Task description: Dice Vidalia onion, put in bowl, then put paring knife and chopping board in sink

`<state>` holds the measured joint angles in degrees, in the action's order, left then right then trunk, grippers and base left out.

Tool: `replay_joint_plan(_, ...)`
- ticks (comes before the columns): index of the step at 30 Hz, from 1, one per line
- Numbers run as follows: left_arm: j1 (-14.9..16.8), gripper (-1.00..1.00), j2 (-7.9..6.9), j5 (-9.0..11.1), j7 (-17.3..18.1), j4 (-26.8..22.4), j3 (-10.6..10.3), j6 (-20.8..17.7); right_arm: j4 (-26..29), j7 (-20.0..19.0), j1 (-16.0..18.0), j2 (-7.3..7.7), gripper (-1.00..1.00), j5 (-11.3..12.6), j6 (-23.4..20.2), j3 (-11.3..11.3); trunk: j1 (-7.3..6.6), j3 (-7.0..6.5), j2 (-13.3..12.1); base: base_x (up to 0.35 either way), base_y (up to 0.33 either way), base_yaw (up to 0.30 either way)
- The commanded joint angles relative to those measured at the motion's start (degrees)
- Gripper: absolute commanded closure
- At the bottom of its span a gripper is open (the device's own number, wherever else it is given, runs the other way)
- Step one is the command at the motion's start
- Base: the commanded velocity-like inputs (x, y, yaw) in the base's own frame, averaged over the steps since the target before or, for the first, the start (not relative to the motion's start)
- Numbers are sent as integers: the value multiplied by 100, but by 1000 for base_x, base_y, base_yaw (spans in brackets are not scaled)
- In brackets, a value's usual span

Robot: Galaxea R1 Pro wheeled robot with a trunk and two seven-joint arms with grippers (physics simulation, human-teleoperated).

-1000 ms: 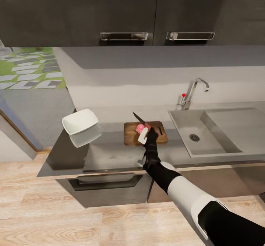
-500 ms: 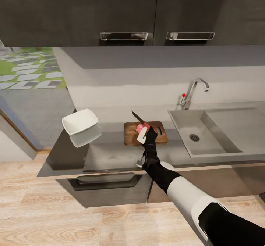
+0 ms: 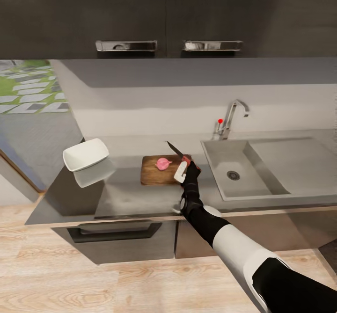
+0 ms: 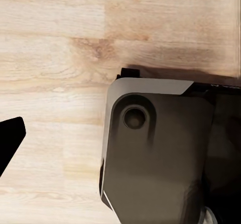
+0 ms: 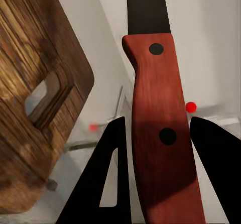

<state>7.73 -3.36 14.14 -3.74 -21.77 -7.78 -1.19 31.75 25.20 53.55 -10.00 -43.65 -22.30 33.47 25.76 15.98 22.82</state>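
Since the earlier frames the whole head view has shifted: the camera turned, so cupboards, tap and basin now sit further left in the picture. Against the board itself, the right gripper (image 3: 184, 169) has moved off the pink onion to the board's right end.

The small pink onion (image 3: 163, 163) lies uncovered on the dark brown wood-grain chopping board (image 3: 152, 174), near the centre of the frame. The board rests flat on the long grey reflective table (image 3: 135, 196). The right gripper's fingers are clamped on the red handle of the paring knife (image 3: 178, 152); the dark blade points up and to the left, above the board's right end. In the right wrist view the red wooden handle with two dark rivets (image 5: 161, 133) sits between the two black fingers (image 5: 105, 179), and the board's oval handle slot (image 5: 45, 101) is at the left.

The glossy white squarish bowl (image 3: 85, 154) stands at centre left, well apart from the board. The matt grey steel sink (image 3: 262, 182) with its chrome tap (image 3: 231, 116) is at centre right.

The left wrist view shows pale wooden floor (image 4: 50, 58) and a dark grey body of the robot (image 4: 160, 153); whether the left fingers are apart or together I cannot tell.
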Motion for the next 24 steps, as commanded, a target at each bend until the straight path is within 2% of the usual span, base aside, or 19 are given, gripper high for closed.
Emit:
replay_joint_plan(1,1,-100,-6,53,-39,-12,-48,-13,-3,11,6,0,100,-38,-42,18,3,10,10,0,-318,0)
replay_joint_plan(6,0,-100,-7,53,-39,-12,-48,-13,-1,11,6,0,100,-35,94,19,3,10,10,0,-136,0)
replay_joint_plan(24,0,-100,-7,53,-39,-12,-48,-13,-2,11,6,0,100,-20,248,19,3,151,10,0,-4,34)
